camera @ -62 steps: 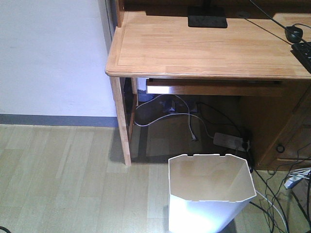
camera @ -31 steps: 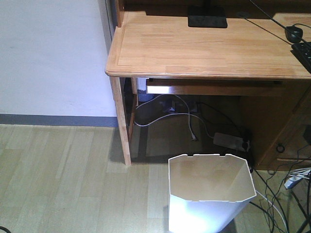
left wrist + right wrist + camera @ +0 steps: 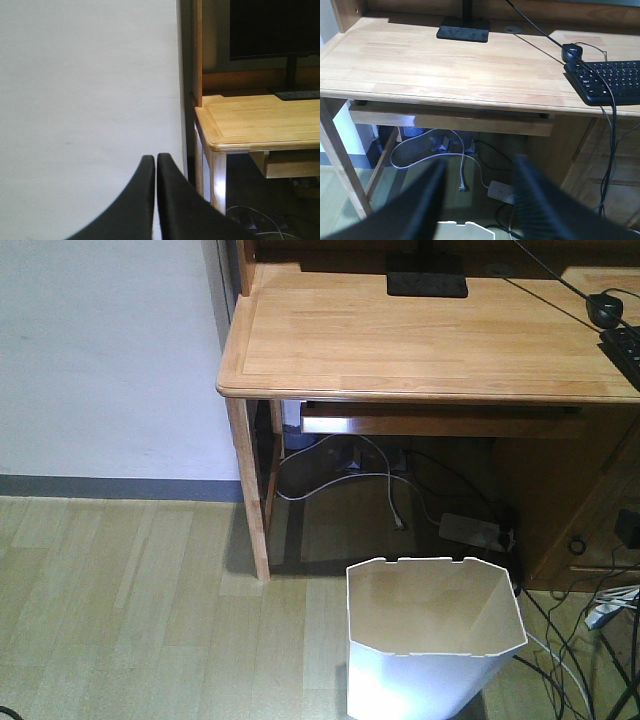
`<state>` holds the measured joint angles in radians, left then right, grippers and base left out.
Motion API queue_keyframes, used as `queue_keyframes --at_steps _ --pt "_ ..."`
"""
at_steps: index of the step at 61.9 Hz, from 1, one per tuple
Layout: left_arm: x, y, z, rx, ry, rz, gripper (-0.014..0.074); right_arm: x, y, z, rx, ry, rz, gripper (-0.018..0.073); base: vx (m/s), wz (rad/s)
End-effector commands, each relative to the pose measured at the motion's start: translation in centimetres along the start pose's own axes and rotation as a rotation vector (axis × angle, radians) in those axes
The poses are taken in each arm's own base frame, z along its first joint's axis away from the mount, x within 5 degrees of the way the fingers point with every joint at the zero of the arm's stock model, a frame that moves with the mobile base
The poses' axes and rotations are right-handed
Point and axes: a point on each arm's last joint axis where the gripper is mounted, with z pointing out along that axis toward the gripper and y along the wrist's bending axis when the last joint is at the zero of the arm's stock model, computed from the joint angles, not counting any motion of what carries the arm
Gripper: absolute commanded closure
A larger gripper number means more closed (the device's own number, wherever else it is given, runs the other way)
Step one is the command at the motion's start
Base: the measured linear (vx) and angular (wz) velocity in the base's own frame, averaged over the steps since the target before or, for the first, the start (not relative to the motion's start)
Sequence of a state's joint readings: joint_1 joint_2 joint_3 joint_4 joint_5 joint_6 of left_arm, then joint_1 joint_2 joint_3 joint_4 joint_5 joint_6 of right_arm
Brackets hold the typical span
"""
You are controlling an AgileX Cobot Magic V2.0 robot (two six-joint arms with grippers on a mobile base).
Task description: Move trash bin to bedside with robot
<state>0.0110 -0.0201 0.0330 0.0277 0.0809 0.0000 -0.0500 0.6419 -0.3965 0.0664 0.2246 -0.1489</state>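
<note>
Right gripper [image 3: 480, 165]: its fingers [image 3: 422, 205] stand wide apart with nothing between them. Both are blurred in the right wrist view, filling the lower half of the frame.
Left gripper [image 3: 154, 159]: its fingers [image 3: 142, 200] are pressed together on nothing, at the bottom centre of the left wrist view. They point at the white wall [image 3: 90, 100].
Trash bin [image 3: 420, 685]: upright on the wood-look floor, lower centre-right of the front view, just in front of the desk opening. It looks empty. Its notched rim shows between the right fingers at the bottom edge of the right wrist view (apart from both, no contact).
Desk [image 3: 420, 340]: fills the upper right of the front view. It carries a monitor stand base [image 3: 462, 31], a mouse [image 3: 572, 51] and a keyboard [image 3: 610, 80].
Power strip [image 3: 470, 530]: on the floor under the desk, just behind the bin, with loose cables [image 3: 560, 660] trailing along the bin's right side.
Bedside: in none of the views.
Step in hand: judged to be the right arm's approach to the rim, before any grasp.
Doing it well: bring one finger inside the near rim and one outside, then close on a flat facet, not a notch. The thin wall will likely flex, so grip lightly and lift straight. Draw the bin toward the lower left of the frame, away from the cables and the desk leg.
</note>
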Motion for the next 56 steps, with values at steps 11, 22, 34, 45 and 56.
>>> queue_keyframes --at_steps 11,22,34,45,56 --pt "-0.3 0.0 0.0 0.007 -0.072 -0.023 0.0603 -2.0 -0.2 -0.2 0.006 -0.124 0.069 0.0014 0.00 0.00" --pt "-0.3 0.0 0.0 0.007 -0.072 -0.023 0.0603 -3.9 -0.2 0.1 -0.007 -0.086 0.048 0.0029 0.00 0.00" --pt "-0.3 0.0 0.0 0.007 -0.072 -0.023 0.0603 -6.1 -0.1 2.5 -0.050 0.061 0.097 0.0037 0.00 0.00" --pt "-0.3 0.0 0.0 0.007 -0.072 -0.023 0.0603 -6.8 0.0 5.6 -0.086 0.239 0.080 0.0037 0.00 0.00" --pt "-0.3 0.0 0.0 0.007 -0.072 -0.023 0.0603 -6.9 0.2 9.4 -0.129 0.438 0.051 0.0037 0.00 0.00"
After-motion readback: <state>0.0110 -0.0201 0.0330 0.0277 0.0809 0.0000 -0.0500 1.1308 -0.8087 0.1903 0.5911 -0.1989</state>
